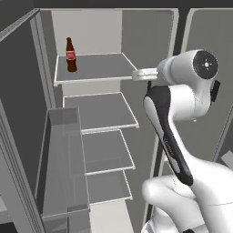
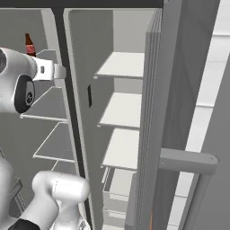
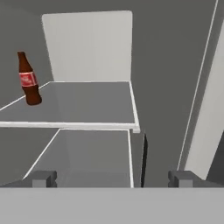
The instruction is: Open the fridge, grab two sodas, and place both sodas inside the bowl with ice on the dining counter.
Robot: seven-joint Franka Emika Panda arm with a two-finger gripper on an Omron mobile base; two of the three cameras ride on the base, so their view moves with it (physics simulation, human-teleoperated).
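The fridge point(image 1: 150, 41) stands open in front of me, its grey shelves bare except for one soda. That soda is a slim dark-brown bottle point(image 1: 71, 55) with a red label, upright at the left end of the top shelf point(image 1: 98, 67). The bottle point(image 2: 29, 45) peeks over my arm in the right base view. In the hand view the bottle point(image 3: 28, 80) is up and to the left. My gripper point(image 3: 113, 179) is open, fingertips far apart and holding nothing, well short of the shelf's front edge and to the bottle's right. The bowl with ice and the dining counter are out of view.
The left door point(image 1: 22, 113) hangs open with a clear bin point(image 1: 63, 164) on its inside. Lower shelves point(image 1: 102, 111) step down below the top one. A dark divider point(image 2: 67, 90) separates a second compartment with pale shelves point(image 2: 121, 65). The right door's edge point(image 2: 155, 112) stands close.
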